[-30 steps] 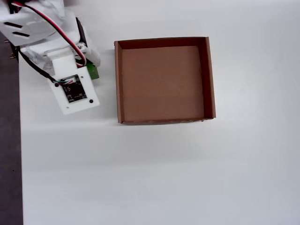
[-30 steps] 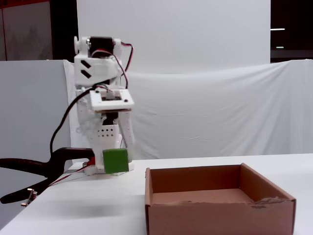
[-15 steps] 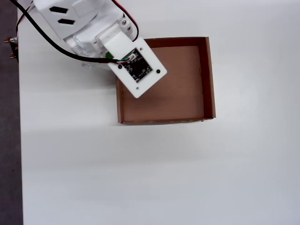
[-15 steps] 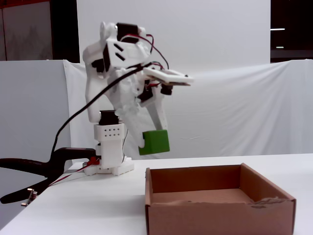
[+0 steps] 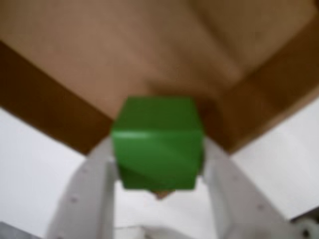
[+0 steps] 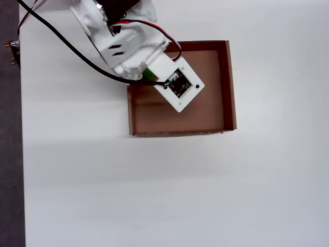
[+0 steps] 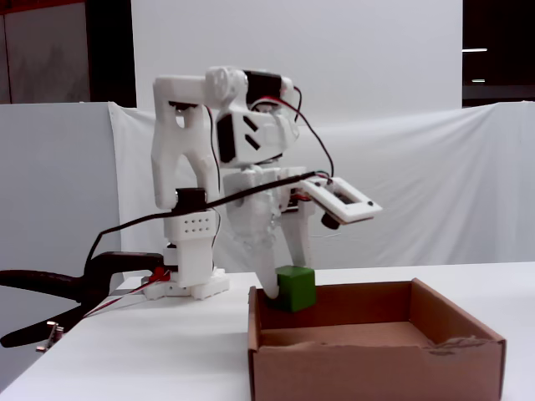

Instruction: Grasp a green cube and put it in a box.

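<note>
On my wrist feed the green cube (image 5: 158, 144) sits pinched between the two white plastic fingers (image 5: 94, 194) of the claw (image 5: 158, 191), one finger pressed to each side face. The cube's faces look plain and matte, with a soft highlight along the upper front edge; the picture is blurred, so I can't make out finer texture.

In the fixed view I see the claw (image 7: 280, 296) holding the cube (image 7: 296, 288) clear of the floor of the box (image 7: 376, 368), right at the far-left corner, level with the top of the wall. The box is a shallow square tray of brown cardboard with low upright walls, a flat plain floor and a slightly ragged front rim.

From overhead, only a sliver of green (image 6: 150, 74) shows beneath the white arm housing, over the box's (image 6: 229, 82) upper-left corner. The box rests on a smooth white counter (image 6: 154, 195).
</note>
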`<action>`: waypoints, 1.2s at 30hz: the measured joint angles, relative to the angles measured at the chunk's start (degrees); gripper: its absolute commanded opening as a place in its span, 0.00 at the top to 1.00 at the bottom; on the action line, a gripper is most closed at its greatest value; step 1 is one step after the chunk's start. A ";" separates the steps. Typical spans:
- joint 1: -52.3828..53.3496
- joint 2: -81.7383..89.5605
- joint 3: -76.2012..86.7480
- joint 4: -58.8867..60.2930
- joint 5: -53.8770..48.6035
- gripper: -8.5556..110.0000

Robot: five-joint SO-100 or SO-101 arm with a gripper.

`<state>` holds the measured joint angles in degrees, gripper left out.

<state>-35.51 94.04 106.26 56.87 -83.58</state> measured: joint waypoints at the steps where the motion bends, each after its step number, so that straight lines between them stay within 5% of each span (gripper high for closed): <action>1: -0.26 -0.70 -0.26 -0.26 0.00 0.79; 36: -2.29 -11.51 -0.79 -5.19 0.00 0.79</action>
<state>-37.79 82.53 105.47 51.68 -83.58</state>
